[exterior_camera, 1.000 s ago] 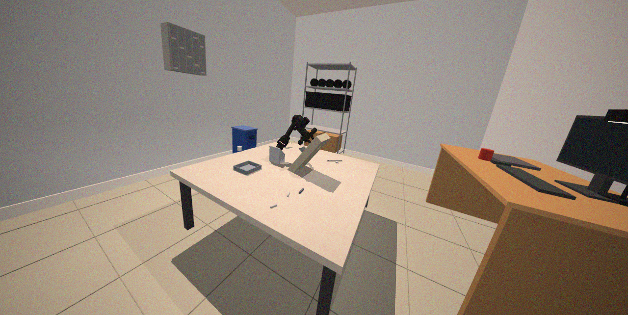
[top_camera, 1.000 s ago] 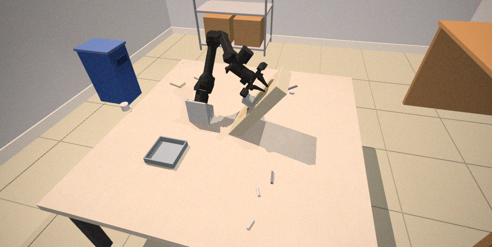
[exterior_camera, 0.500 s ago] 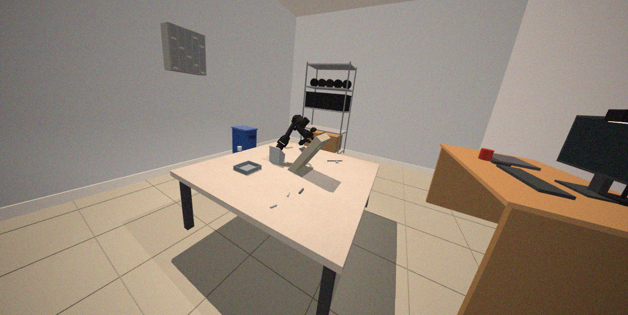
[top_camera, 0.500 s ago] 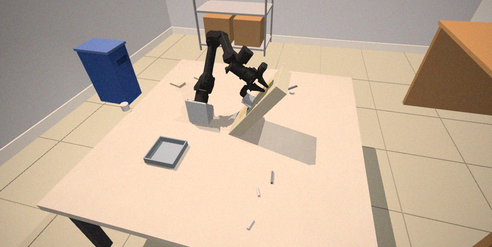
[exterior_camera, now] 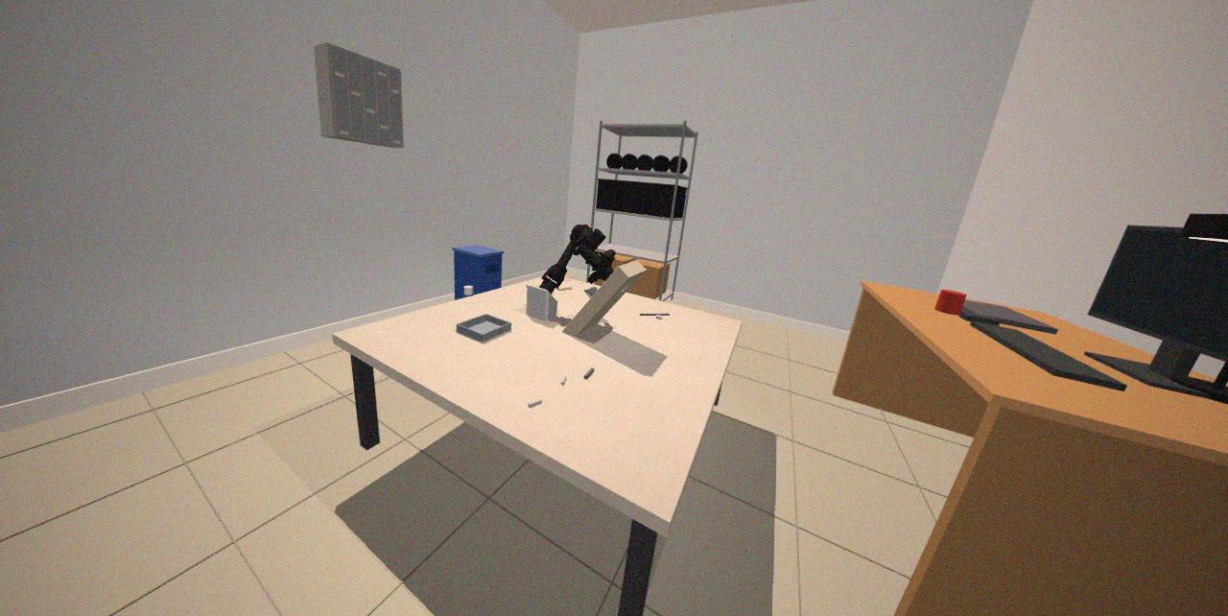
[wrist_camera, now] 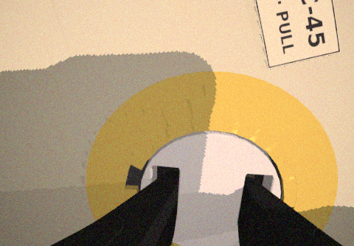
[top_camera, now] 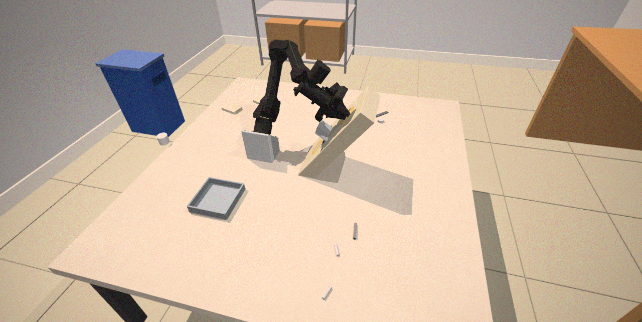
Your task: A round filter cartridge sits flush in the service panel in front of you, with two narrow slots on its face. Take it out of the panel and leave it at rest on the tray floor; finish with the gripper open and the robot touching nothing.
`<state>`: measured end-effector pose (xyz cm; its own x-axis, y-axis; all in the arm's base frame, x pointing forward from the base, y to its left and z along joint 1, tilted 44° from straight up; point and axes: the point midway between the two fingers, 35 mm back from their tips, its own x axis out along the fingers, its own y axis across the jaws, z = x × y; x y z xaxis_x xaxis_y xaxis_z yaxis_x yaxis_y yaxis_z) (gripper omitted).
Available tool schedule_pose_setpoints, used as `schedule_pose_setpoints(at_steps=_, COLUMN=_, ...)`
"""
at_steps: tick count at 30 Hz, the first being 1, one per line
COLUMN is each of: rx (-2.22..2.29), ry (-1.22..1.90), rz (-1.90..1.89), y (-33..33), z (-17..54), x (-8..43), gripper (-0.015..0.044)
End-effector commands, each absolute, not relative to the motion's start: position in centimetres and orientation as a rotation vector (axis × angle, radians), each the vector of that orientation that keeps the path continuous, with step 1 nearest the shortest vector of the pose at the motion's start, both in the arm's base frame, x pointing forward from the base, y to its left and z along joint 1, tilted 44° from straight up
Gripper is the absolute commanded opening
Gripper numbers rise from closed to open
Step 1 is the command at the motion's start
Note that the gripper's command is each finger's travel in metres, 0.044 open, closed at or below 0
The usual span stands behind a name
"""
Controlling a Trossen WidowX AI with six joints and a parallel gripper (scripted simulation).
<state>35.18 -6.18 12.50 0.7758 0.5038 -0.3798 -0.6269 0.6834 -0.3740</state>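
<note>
The tilted beige service panel (top_camera: pixel 343 142) (exterior_camera: pixel 605 299) (wrist_camera: pixel 110 21) stands on the table. The round pale cartridge (wrist_camera: pixel 225 154) sits in it, inside a yellow ring (wrist_camera: pixel 280 110) in the wrist view. A small dark notch (wrist_camera: pixel 134 176) shows at its left edge. My gripper (wrist_camera: pixel 209 185) (top_camera: pixel 347 115) is at the panel face, its two fingertips in the cartridge's two slots and shut on the cartridge. How deep the fingertips reach is hidden. The square grey tray (top_camera: pixel 208 213) (exterior_camera: pixel 469 334) stands apart from the panel, with nothing in it.
A grey block (top_camera: pixel 258 145) (exterior_camera: pixel 540 303) stands at the arm's base. A smaller grey block (top_camera: pixel 322 130) projects from the panel face beside my gripper. Small rods (top_camera: pixel 355 231) (top_camera: pixel 336 250) (top_camera: pixel 327 293) lie toward the table's front. A printed label (wrist_camera: pixel 299 21) is on the panel.
</note>
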Motion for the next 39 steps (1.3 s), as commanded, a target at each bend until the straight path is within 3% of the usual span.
schedule_pose_setpoints(at_steps=1, rx=-0.395, ry=0.304, rz=0.630, y=-5.49, z=12.26, x=35.95, gripper=0.0000)
schedule_pose_setpoints(at_steps=7, rx=-0.202, ry=0.364, rz=0.593, y=-5.48, z=12.25, x=35.96, gripper=0.0000)
schedule_pose_setpoints(at_steps=39, rx=-0.292, ry=0.336, rz=0.611, y=-5.42, z=12.21, x=36.04, gripper=0.0000)
